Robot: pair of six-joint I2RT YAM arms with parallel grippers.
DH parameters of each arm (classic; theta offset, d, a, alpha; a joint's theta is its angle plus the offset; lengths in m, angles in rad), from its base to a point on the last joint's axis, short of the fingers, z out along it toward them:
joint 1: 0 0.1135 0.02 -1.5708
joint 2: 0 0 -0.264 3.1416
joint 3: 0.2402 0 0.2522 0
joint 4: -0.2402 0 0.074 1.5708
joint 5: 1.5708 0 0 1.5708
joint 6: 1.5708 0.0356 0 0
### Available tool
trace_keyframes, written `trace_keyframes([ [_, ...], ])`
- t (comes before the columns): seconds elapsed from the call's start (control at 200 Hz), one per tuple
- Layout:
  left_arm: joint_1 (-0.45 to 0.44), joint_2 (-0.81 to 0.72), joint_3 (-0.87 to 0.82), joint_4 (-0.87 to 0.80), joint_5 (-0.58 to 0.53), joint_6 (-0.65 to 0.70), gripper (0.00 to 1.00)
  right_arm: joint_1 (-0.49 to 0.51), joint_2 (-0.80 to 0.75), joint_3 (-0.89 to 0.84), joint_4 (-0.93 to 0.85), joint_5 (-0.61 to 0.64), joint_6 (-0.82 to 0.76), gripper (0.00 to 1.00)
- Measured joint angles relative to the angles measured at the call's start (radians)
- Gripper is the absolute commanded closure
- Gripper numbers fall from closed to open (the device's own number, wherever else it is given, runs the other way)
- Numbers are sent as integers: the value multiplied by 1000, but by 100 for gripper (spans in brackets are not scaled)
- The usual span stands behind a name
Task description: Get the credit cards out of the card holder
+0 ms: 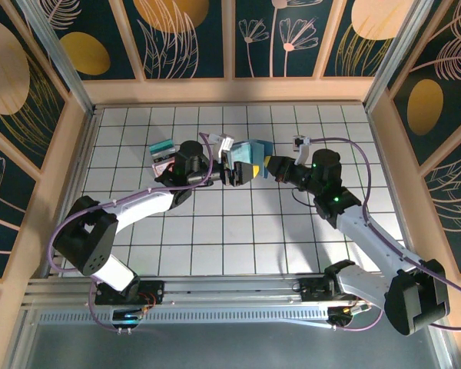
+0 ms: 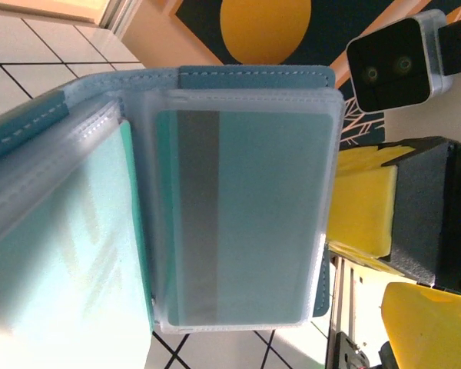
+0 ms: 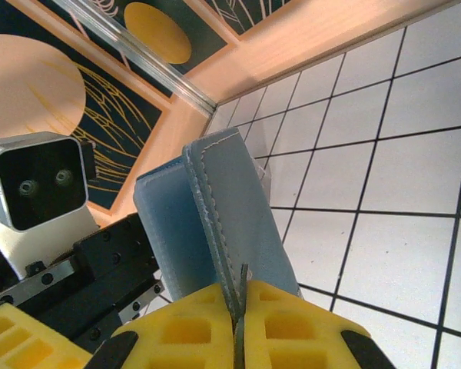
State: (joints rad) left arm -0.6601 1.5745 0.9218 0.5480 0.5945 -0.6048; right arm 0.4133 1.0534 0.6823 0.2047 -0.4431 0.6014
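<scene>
From above, the card holder (image 1: 253,151) hung off the worktop (image 1: 238,231) near its middle, between the two arms. The right fingers (image 1: 274,166) were clenched on its right side. The left fingers (image 1: 235,172) stood spread just beside its left edge, grasping nothing that could be made out. A teal and red-pink card pile (image 1: 163,156) lay on the white tiles behind the left arm, and wood-framed dark panels (image 1: 188,34) with gold ovals closed the space in. In the left wrist view, the card holder (image 2: 246,77) was open close to the lens. Its clear sleeves (image 2: 330,154) fanned out, and a teal card (image 2: 253,215) with a grey stripe (image 2: 197,215) sat fully inside the front one. A yellow pad (image 2: 361,207) of the right fingers was at the holder's far edge. In the right wrist view, the right fingers (image 3: 250,330) pinched the slate-blue holder's (image 3: 230,207) stitched edge between yellow pads above the tiled worktop (image 3: 384,254).
</scene>
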Motion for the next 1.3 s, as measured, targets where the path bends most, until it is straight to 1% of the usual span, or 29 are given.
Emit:
trace_keyframes([
  [0.165, 0, 6, 1, 17, 3, -13, 1, 2, 0, 10, -30, 10, 0, 100],
  [0.556, 0, 56, 40, 32, 17, -34, 1, 22, 10, 23, -38, 25, -4, 100],
  [0.661, 0, 56, 43, 35, 18, -41, 9, 23, 17, 36, -38, 26, -13, 100],
  [0.846, 0, 54, 43, 36, 19, -42, 11, 25, 17, 37, -38, 34, -19, 100],
  [0.971, 0, 47, 43, 35, 19, -37, 16, 22, 17, 37, -31, 31, -18, 100],
  [1.241, -2, 0, 29, 31, 22, -11, 41, -25, 17, 16, 11, -26, 8, 100],
  [1.301, -2, -5, 28, 31, 21, -7, 43, -29, 17, 14, 18, -39, 12, 100],
])
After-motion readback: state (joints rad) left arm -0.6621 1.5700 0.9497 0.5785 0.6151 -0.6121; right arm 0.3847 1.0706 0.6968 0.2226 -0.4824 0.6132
